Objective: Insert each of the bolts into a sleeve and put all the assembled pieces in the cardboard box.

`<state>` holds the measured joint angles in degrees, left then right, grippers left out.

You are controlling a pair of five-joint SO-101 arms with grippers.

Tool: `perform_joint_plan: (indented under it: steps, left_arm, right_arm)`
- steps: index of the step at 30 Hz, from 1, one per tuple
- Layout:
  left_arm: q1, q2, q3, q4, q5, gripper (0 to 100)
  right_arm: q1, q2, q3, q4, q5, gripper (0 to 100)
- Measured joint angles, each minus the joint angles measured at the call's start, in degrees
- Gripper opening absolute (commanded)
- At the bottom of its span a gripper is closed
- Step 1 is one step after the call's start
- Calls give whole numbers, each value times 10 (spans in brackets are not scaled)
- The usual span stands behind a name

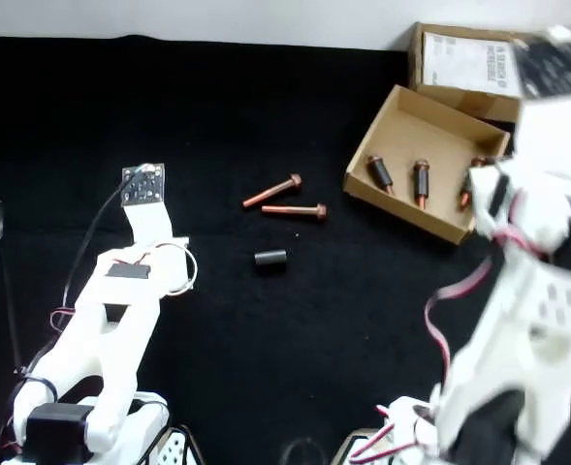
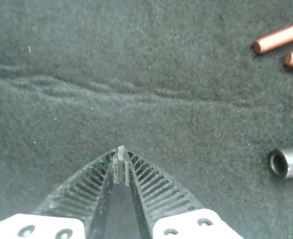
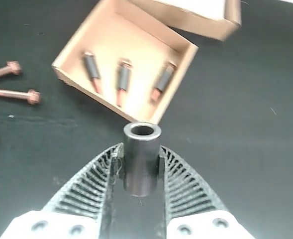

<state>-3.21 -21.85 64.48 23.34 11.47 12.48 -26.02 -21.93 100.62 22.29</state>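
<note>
Two copper bolts [image 1: 272, 192] [image 1: 295, 209] lie on the black mat, with a dark sleeve [image 1: 270, 259] just in front of them. The cardboard box [image 1: 401, 116] at the back right holds three assembled pieces [image 1: 421, 181]. My right gripper [image 3: 141, 149] is shut on another grey sleeve [image 3: 142, 164], held upright beside the box [image 3: 71, 52]; the bolts [image 3: 14, 93] lie farther off. The right arm [image 1: 527, 291] rises over the box's near right corner. My left gripper [image 2: 120, 154] is shut with nothing in it, low over bare mat to the left of the bolts [image 2: 280, 37] and the loose sleeve [image 2: 288, 163].
A second cardboard box [image 1: 469, 63] with a printed sheet stands behind the first at the back right. Cables [image 1: 81, 252] trail along the left arm. The black mat ends at a white strip along the far side.
</note>
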Motion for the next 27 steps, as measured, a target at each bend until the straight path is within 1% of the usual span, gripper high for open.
perform_joint_plan:
  steps: [3,5,9,13,15,19,23,27]
  left_arm:
    - [1,0,-7,23,0,13]
    - [8,0,-29,62,0,13]
    - [24,0,-105,181,0,13]
    - [28,0,-222,313,0,14]
    - [36,0,-282,366,-4,14]
    - [61,0,-372,428,-69,14]
    - [76,0,-418,445,-166,14]
    - [93,0,-427,454,-257,14]
  right_arm:
    - [62,-78,70,0,0,7]
    - [109,-126,118,0,0,7]
    - [174,-219,225,0,0,7]
    - [220,-301,331,0,0,7]
    - [240,-338,365,0,0,7]
    - [285,-420,429,-17,0,7]
    - [325,-498,483,-44,0,7]
    - [346,-564,521,-48,0,7]
